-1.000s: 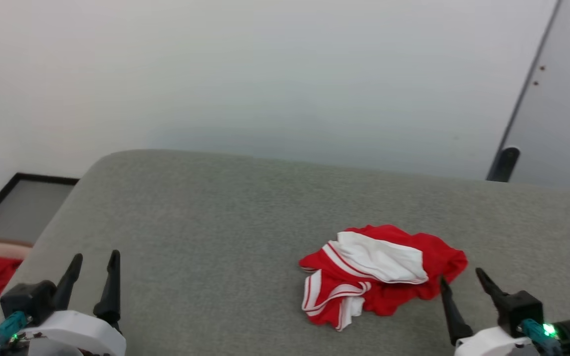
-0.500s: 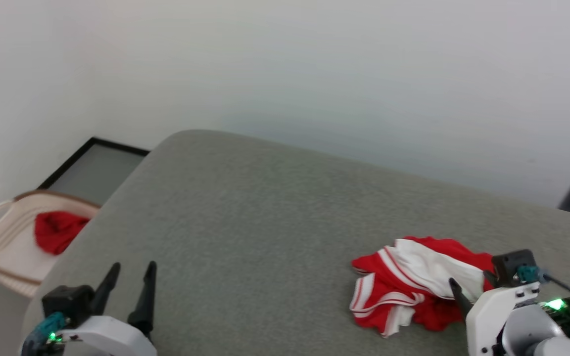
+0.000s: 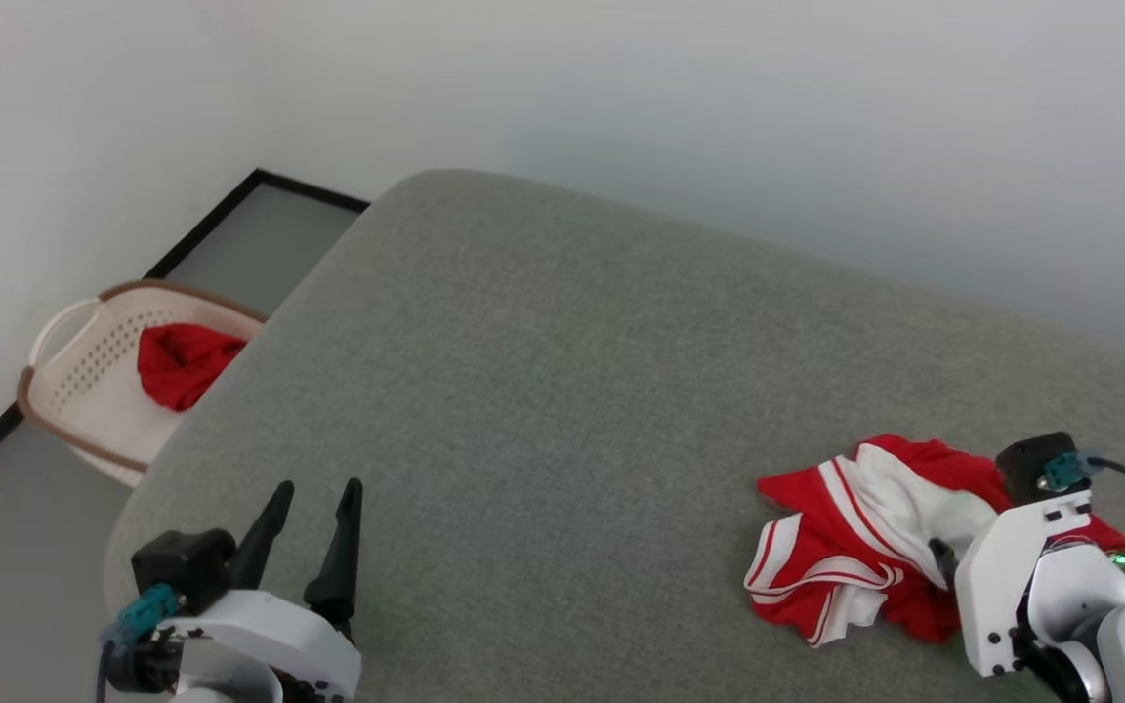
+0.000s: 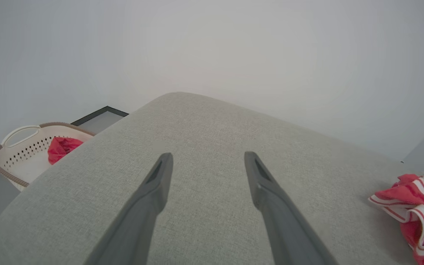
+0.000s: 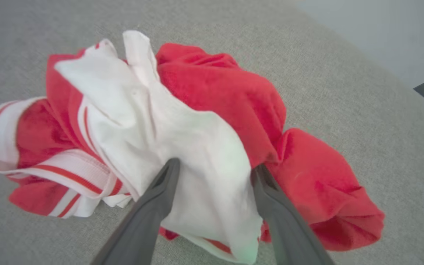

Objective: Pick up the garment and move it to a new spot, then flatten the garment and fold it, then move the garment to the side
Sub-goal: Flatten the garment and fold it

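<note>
Grey cushion (image 3: pixel 562 391): garment (image 5: pixel 204 92) between spread fingers (image 5: pixel 153 209) of right tool (image 5: pixel 215 165), perhaps touching.

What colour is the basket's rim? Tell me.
Brown, on a cream basket; clearest in the head view.

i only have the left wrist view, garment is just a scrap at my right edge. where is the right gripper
Observer: The right gripper is down over the garment, open, with a white fold lying between its two fingers.
Operator: is it gripping yet
Observer: No. The fingertips stand well apart at the white panel. I can't tell how deep they press.
Operator: how does the whole thing lie
Observer: It is crumpled in one heap on the grey cushion. The white panel is on top, with a red bunch to one side of it and the striped trim to the other.
</note>
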Tool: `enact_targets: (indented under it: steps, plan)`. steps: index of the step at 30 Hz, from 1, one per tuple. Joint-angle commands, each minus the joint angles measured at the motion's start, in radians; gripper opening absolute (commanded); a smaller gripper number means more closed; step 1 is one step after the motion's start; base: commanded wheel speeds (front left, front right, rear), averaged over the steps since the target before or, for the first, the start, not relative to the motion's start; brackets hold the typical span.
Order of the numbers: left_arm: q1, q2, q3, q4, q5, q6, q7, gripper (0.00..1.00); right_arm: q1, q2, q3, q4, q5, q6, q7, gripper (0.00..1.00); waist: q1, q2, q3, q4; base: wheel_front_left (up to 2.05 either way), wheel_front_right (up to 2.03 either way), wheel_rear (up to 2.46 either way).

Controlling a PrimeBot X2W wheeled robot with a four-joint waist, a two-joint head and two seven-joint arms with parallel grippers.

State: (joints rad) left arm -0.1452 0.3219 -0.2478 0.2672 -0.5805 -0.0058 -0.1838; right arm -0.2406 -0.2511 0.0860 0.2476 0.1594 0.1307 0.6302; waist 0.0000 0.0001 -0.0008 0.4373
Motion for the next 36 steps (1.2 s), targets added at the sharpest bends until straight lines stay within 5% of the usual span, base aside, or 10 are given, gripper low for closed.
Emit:
enact_targets:
  steps: [1,2,11,27,32,34,35,36]
  plan:
    - [-0.015,-0.002,0.000,0.008,-0.004,-0.005,-0.004,1.00,-0.012,-0.005,0.011,0.007,0.010,0.000,0.009,0.47,0.0000,-0.0001,0.027,0.023,0.00,0.00,0.00]
    - [-0.020,-0.004,-0.002,0.014,-0.005,-0.008,-0.006,1.00,-0.017,-0.009,0.016,0.007,0.012,0.000,0.012,0.00,0.0000,-0.0001,0.029,0.024,0.00,0.00,0.00]
    - [-0.045,-0.003,-0.018,0.054,-0.007,-0.020,-0.003,1.00,-0.059,0.012,-0.030,-0.011,0.084,0.000,0.062,0.00,0.0000,-0.0001,0.010,0.011,0.00,0.00,0.00]
    - [-0.045,0.008,-0.028,0.042,-0.017,-0.018,0.007,1.00,-0.072,0.047,-0.507,0.062,-0.024,0.000,0.075,0.00,0.0000,-0.0001,-0.001,-0.053,0.00,0.00,0.00]
    - [-0.052,0.004,-0.036,0.043,-0.015,-0.021,0.009,1.00,-0.052,0.058,-0.582,0.124,-0.076,0.000,0.051,0.00,0.0000,-0.0001,0.007,-0.064,0.00,0.00,0.00]
    - [-0.056,0.004,-0.039,0.045,-0.017,-0.022,0.009,1.00,-0.048,0.067,-0.597,0.155,-0.089,0.000,0.035,0.10,0.0000,-0.0001,0.011,-0.071,0.00,0.00,0.00]
    - [-0.057,0.003,-0.041,0.046,-0.016,-0.023,0.009,1.00,-0.049,0.068,-0.604,0.169,-0.094,0.000,0.024,0.27,0.0000,-0.0001,0.013,-0.074,0.00,0.00,0.00]
    - [-0.058,0.002,-0.041,0.048,-0.017,-0.023,0.008,1.00,-0.050,0.063,-0.601,0.180,-0.107,0.000,0.006,0.87,0.0000,-0.0001,0.014,-0.077,0.00,0.00,0.00]
